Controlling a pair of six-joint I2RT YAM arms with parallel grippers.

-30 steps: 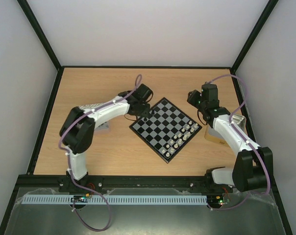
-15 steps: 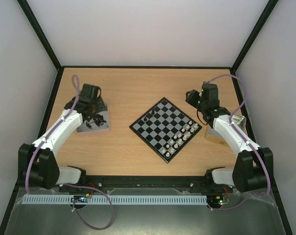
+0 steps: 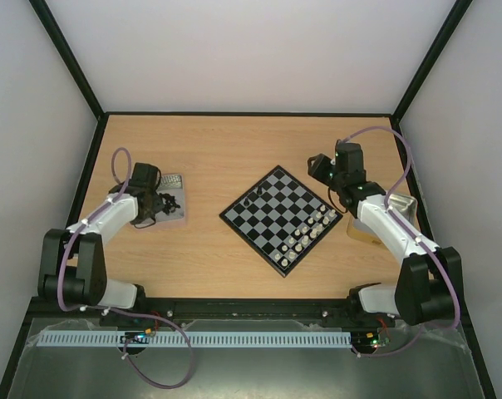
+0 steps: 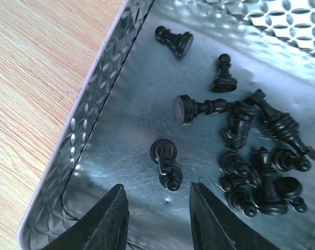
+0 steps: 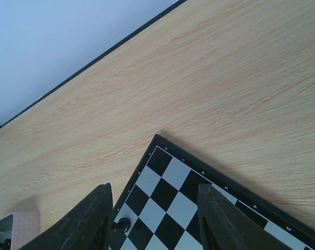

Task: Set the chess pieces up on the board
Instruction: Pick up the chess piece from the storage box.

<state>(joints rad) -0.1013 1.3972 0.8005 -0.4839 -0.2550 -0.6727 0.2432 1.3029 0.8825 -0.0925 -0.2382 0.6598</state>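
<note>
The left arm (image 3: 105, 218) is folded close to its own side, elbow low and wrist bent down, so the left gripper (image 4: 160, 208) points steeply downward with its dark jaws parted. The right arm (image 3: 386, 221) reaches forward and inward (forearm nearly straight), the right gripper (image 5: 155, 208) tilted down, jaws likewise apart.

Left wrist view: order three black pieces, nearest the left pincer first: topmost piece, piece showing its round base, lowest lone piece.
1. Lowest lone piece, just ahead of the left pincer.
2. Piece showing its round base, centre of view.
3. Topmost piece, by the tray wall.
</note>
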